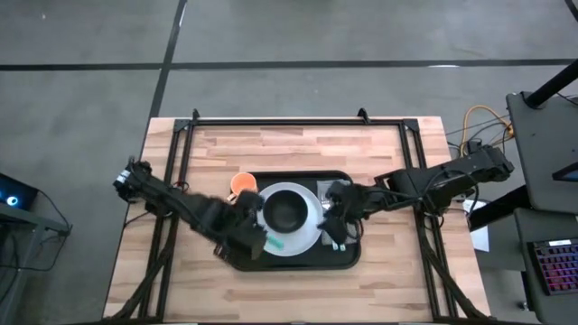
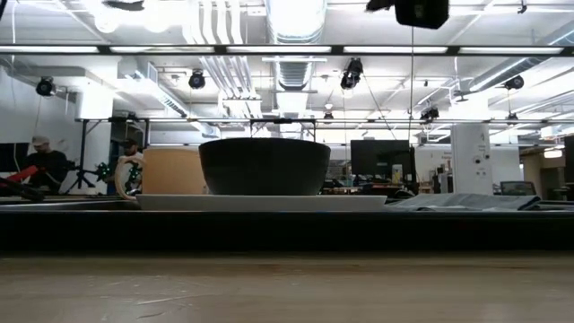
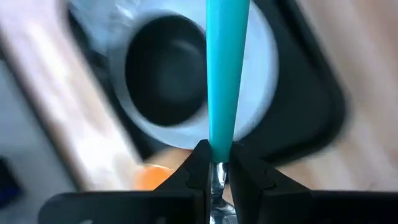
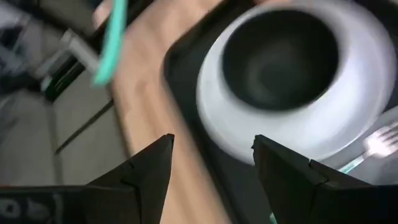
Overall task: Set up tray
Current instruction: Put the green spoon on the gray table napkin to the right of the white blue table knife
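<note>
**Tray at mid-table, both arms over it**

The tray (image 1: 348,257) sits at the middle of the wooden table (image 1: 397,280), carrying a white plate (image 1: 307,200) with a dark bowl (image 1: 286,213) on it. An orange cup (image 1: 242,183) stands at its far left corner. The left gripper (image 1: 257,236) pinches a teal-handled utensil (image 3: 227,74) over the plate's near left edge. The right gripper (image 1: 336,221) hangs spread and empty beside the plate, above a fork (image 4: 379,142).
</note>
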{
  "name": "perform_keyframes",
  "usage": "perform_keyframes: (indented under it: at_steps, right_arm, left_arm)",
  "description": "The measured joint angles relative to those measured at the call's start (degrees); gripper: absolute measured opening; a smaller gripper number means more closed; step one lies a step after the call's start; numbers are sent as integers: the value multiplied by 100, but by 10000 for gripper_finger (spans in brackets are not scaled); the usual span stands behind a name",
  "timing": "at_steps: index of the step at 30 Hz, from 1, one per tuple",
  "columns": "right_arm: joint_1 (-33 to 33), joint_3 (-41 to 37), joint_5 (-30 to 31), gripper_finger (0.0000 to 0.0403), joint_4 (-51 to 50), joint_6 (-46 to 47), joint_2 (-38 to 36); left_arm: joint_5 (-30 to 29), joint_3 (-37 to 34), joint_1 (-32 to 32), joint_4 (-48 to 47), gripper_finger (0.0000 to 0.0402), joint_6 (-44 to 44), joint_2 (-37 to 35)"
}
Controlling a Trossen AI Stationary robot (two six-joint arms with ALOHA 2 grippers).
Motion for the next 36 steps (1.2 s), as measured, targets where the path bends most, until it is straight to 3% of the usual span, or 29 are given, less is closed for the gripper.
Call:
perform_keyframes:
  at_steps: [3, 10, 17, 26, 36]
  right_arm:
    - [-27, 0, 604, 211, 189, 70, -4]
    - [-382, -2, 43, 211, 1068, 246, 39]
    - [-736, -4, -58, 211, 1285, 229, 101]
    - [-872, -2, -536, 211, 2449, 303, 689]
    - [-896, 23, -974, 211, 2994, 469, 1293]
  left_arm:
    - [-394, 454, 258, 29, 17, 744, 11]
    - [-999, 617, 590, 57, 17, 2088, 11]
    - [-1708, 361, 610, 539, 17, 2975, 13]
    - [-1804, 345, 642, 1062, 17, 3698, 13]
    - [-1764, 323, 645, 1157, 16, 3928, 13]
